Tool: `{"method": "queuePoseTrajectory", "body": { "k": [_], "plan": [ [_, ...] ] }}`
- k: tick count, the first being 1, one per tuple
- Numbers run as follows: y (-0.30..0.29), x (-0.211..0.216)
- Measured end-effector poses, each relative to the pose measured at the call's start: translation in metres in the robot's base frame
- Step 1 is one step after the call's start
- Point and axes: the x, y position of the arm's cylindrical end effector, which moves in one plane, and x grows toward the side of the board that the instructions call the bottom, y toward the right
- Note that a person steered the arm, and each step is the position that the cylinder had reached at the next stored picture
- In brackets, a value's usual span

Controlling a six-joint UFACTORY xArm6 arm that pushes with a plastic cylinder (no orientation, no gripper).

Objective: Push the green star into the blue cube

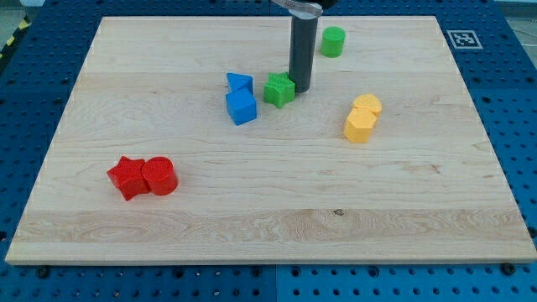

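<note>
Far out to the view's left of my tip, and well toward the view's bottom, a red star (126, 178) and a red cylinder (159, 176) sit touching each other; they have no part in this job and lie well clear of the path.

Closer in, still on the view's left of my tip, come two blue pieces: a blue triangle-like block (239, 82) roughly level with my tip, and the blue cube (241, 107) just below it, the two nearly touching. The cube is the target.

Between the cube and my tip sits the green star (279, 89), a narrow gap apart from the cube on its left and right against the rod on its right. My tip (299, 89) stands on the wooden board (252, 226) at the star's right edge, seemingly touching it. That placement makes sense: being on the far side from the cube, a push toward the view's left and slightly down should carry the star into it. There is no gripper here to open or close, only the plain rod.

Up and to the right of my tip is a green cylinder (333, 41). Farther right and lower lie a yellow cylinder-like block (367, 105) and a yellow hexagonal block (359, 126), touching, well apart from the work.
</note>
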Motion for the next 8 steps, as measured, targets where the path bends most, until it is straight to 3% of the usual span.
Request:
{"method": "queuePoseTrajectory", "body": {
  "k": [1,3,8],
  "plan": [
    [0.022,-0.022],
    [-0.016,-0.02],
    [-0.026,0.014]
  ]
}}
